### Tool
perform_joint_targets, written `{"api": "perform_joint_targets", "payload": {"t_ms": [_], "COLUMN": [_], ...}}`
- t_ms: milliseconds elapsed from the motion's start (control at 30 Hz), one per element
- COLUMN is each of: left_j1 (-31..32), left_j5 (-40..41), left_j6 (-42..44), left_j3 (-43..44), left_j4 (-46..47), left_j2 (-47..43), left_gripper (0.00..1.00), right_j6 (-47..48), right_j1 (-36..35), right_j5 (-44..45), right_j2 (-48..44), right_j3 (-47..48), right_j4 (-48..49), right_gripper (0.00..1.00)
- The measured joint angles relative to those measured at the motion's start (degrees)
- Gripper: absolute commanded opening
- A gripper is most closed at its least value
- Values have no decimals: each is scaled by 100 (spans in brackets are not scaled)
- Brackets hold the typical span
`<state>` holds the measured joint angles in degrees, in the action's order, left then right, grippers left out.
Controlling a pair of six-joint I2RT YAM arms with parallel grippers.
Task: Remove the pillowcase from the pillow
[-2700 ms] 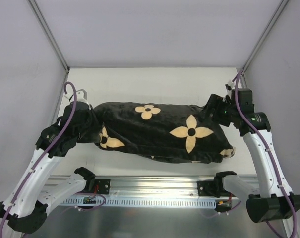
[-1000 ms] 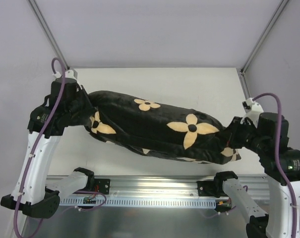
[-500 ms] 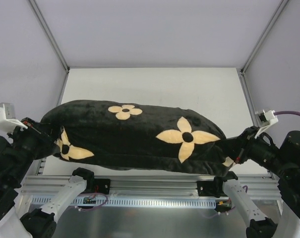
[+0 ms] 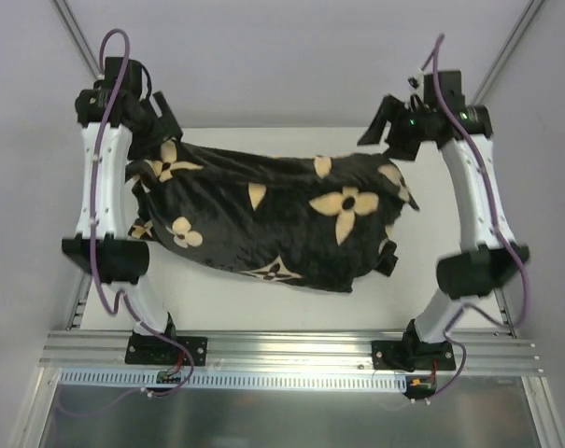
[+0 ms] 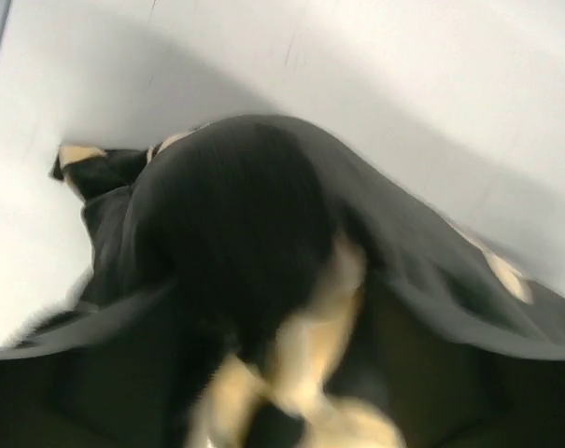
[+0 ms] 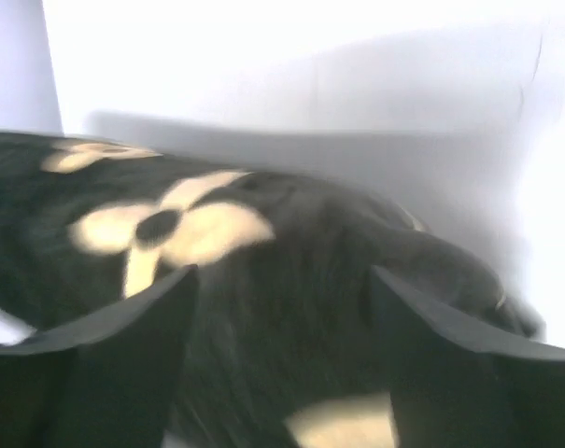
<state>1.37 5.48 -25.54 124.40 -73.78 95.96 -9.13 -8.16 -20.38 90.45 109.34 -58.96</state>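
Observation:
The black pillowcase (image 4: 263,219) with tan flower prints billows in the air over most of the table. There is no pillow inside it. Both arms are raised over the back of the table. My left gripper (image 4: 159,126) hovers at the cover's upper left corner. In the blurred left wrist view its jaws (image 5: 282,373) look spread, with pillowcase fabric (image 5: 235,215) between and below them. My right gripper (image 4: 383,126) is just above the upper right corner. Its fingers (image 6: 105,364) stand wide apart over the pillowcase (image 6: 291,243), holding nothing.
The white table (image 4: 263,308) shows in front of the pillowcase. Grey walls and slanted frame posts (image 4: 86,56) close the back and sides. A metal rail (image 4: 291,359) with the arm bases runs along the near edge.
Both arms swung up to the far side, taking the pillowcase back with them. Both grippers were shut on the cover's ends and have since opened.

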Motion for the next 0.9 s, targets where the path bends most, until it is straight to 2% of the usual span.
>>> {"api": "perform_joint_targets", "payload": {"t_ms": [33, 100, 133, 200, 233, 333, 433, 533, 733, 900], "left_j1": [-103, -273, -343, -380, -369, -356, -350, -275, 247, 789], "left_j5": [-111, -310, -398, -463, -459, -455, -463, -459, -492, -518], "left_j6": [7, 59, 87, 127, 149, 236, 267, 289, 369, 358], "left_j3": [461, 876, 866, 678, 584, 306, -50, -667, -1906, -2677], "left_j4": [37, 494, 603, 557, 573, 636, 815, 1038, 1294, 1456], "left_j2": [540, 1421, 1683, 1794, 1744, 1320, 647, -59, -734, -866], "left_gripper": [99, 99, 99, 99, 99, 99, 99, 97, 95, 91], "right_j6": [15, 13, 22, 68, 76, 63, 44, 22, -31, -140], "right_j1": [35, 79, 94, 116, 127, 197, 278, 321, 251, 175], "right_j5": [96, 323, 450, 710, 813, 931, 1003, 999, 756, 614], "right_j2": [643, 1965, 2352, 2546, 2448, 1364, 319, -404, -286, 302], "right_j3": [680, 2127, 2522, 2570, 2356, 686, -570, -1453, -2474, -2492], "right_j4": [-72, -17, -24, -133, -103, 461, 756, 1248, 1980, 2260], "right_gripper": [84, 91, 92, 94, 95, 96, 95, 86, 82, 79]}}
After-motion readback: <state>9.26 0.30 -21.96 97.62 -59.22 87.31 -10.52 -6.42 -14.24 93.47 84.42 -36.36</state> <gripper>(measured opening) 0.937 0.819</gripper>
